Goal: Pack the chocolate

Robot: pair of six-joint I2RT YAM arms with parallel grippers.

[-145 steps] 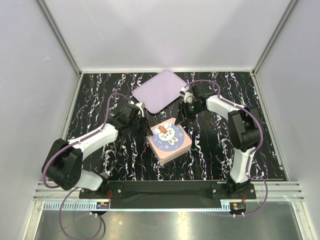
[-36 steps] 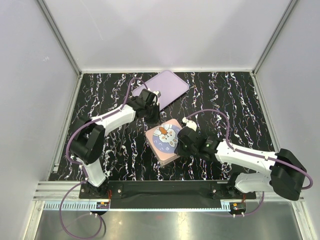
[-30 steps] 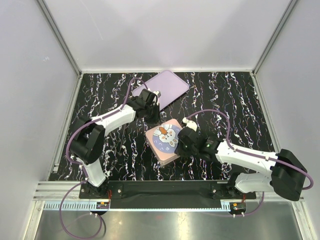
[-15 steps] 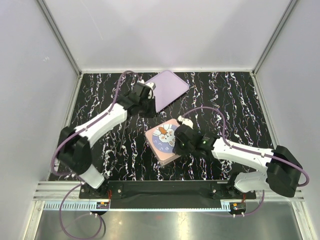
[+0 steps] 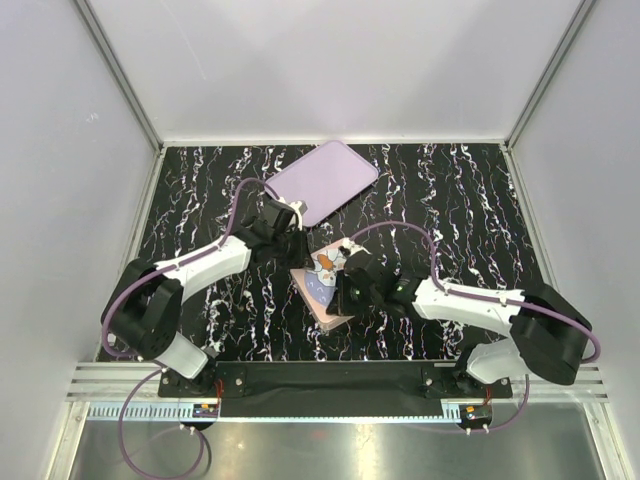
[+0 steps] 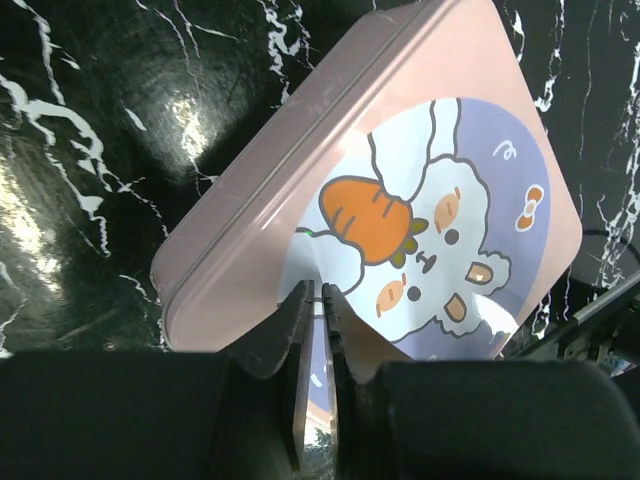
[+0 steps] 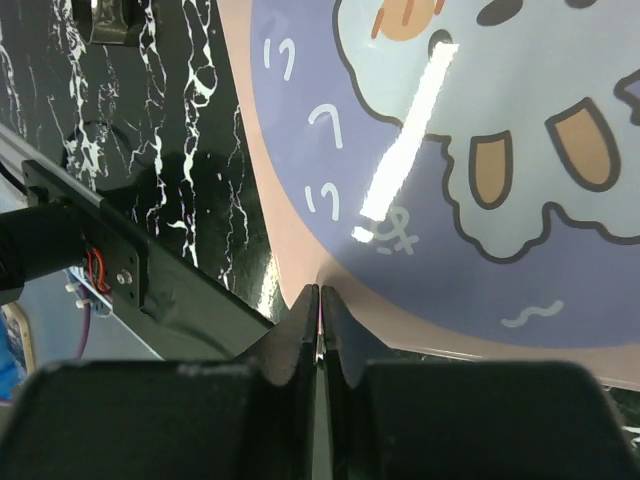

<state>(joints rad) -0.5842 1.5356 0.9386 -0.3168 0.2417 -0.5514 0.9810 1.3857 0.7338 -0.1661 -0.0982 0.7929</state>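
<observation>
1. The chocolate is out of my sight; perhaps it lies under the pink square tin lid with the bunny-and-carrot picture.
2. My left tool and right tool are each pressed almost fully together at that lid's edges.
3. The black, white-veined marble surface carries a lavender rounded tray beyond the lid, inside white walls.

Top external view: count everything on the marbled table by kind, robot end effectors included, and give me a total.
Pink bunny-lid tin: 1
Lilac tray: 1
End effectors: 2, the left end effector and the right end effector
Total: 4
</observation>
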